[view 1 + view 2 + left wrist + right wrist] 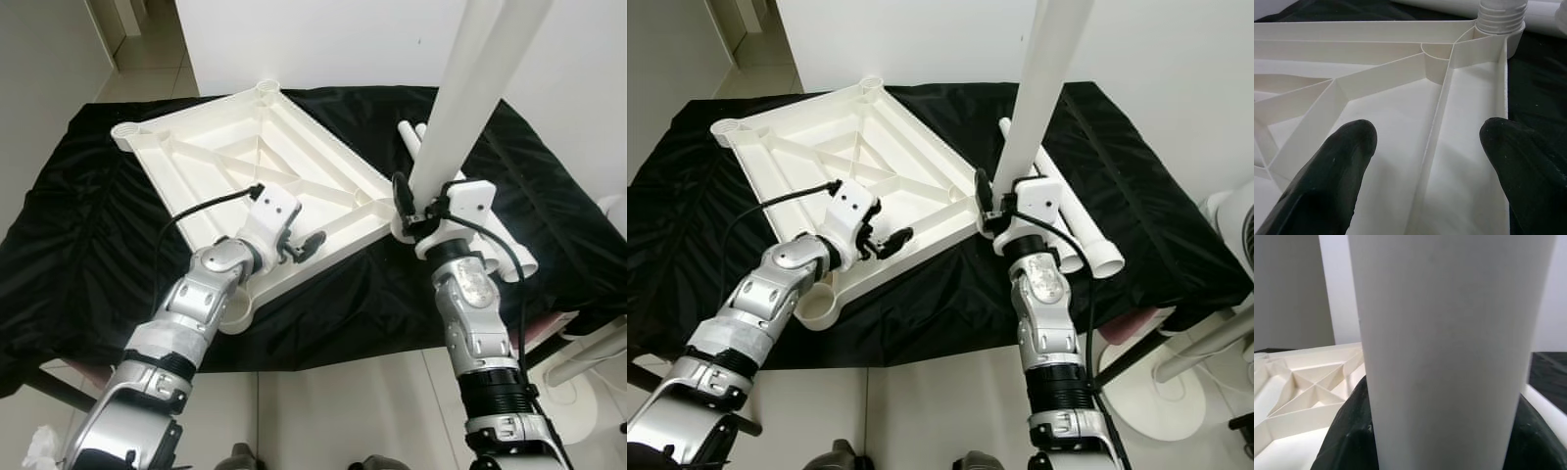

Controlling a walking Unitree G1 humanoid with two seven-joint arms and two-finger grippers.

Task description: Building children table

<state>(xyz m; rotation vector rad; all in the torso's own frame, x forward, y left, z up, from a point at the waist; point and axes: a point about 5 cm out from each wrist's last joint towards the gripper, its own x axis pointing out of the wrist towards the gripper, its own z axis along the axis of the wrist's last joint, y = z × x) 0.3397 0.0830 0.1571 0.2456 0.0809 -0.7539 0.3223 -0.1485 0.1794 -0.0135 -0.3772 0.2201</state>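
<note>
Black cloth (pixel 88 245) bears tabletop (pixel 245 147); right end effector (pixel 994 211) clamps leg (pixel 1043 88), left end effector (pixel 884 240) apart.

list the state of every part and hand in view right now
white ribbed plastic tabletop: upside down on the black cloth
white plastic leg tube: upright at the tabletop's corner socket, held
spare white leg tubes: lying on the cloth
left hand: open over tabletop's edge
right hand: shut on the leg tube

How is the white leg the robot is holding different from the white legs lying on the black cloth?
The white plastic tube leg in the right gripper stands upright at a corner socket of the upturned white ribbed tabletop. The loose white tube legs lie flat on the black cloth, untouched. All look like smooth white tubes.
</note>
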